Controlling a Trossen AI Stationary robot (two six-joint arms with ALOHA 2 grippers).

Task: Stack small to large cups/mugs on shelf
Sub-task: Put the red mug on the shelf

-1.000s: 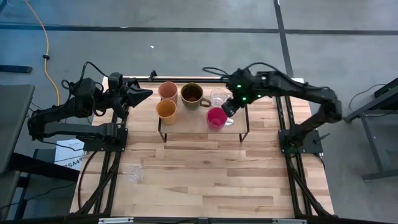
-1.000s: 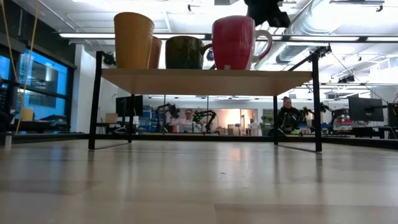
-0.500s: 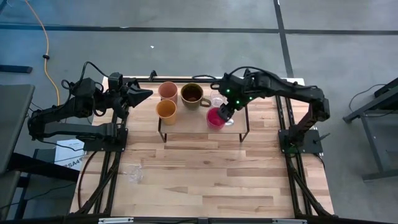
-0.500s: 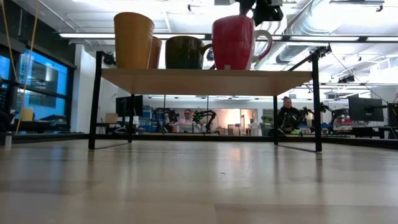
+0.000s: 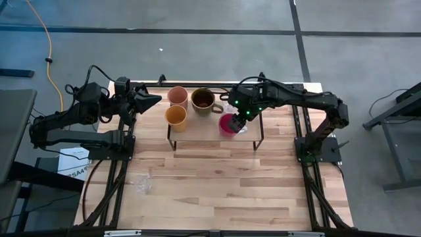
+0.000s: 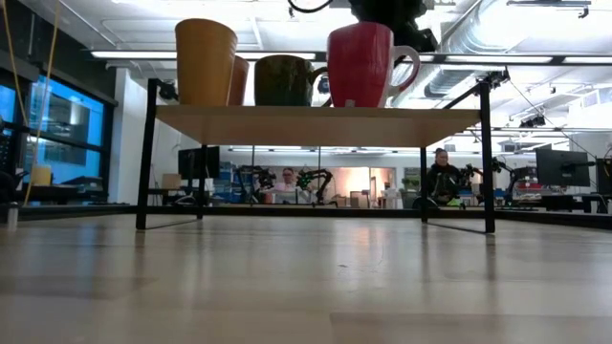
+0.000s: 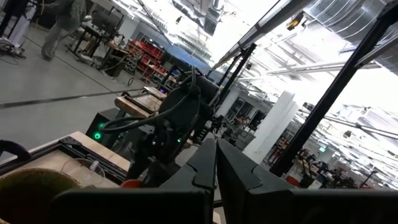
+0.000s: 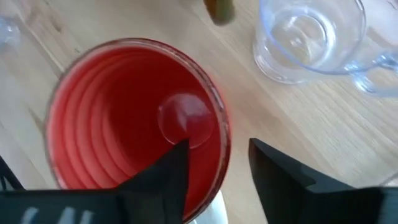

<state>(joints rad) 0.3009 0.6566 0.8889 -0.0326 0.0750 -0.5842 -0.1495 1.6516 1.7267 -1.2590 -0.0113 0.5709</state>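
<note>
Right tool [image 8: 214, 171] sits directly above the red-pink cup [image 5: 228, 124] on the shelf [image 5: 204, 128], fingers parted and straddling the cup's rim: one finger inside the mouth, one outside, not yet clenched. Cup stands upright, axis vertical, at the shelf's 4 o'clock corner. Clear glass mug [image 8: 305, 37] just beside it, toward 12. Left tool [image 5: 150, 100] waits off the shelf's 9 o'clock end, fingers pressed together. Right arm nearer. Low view shows the cup's handle [image 6: 409, 67]; the wrist view shows only part of it.

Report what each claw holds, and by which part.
Nothing is held yet. The right claw is open astride the red-pink cup rim; the left claw waits shut, empty.
</note>
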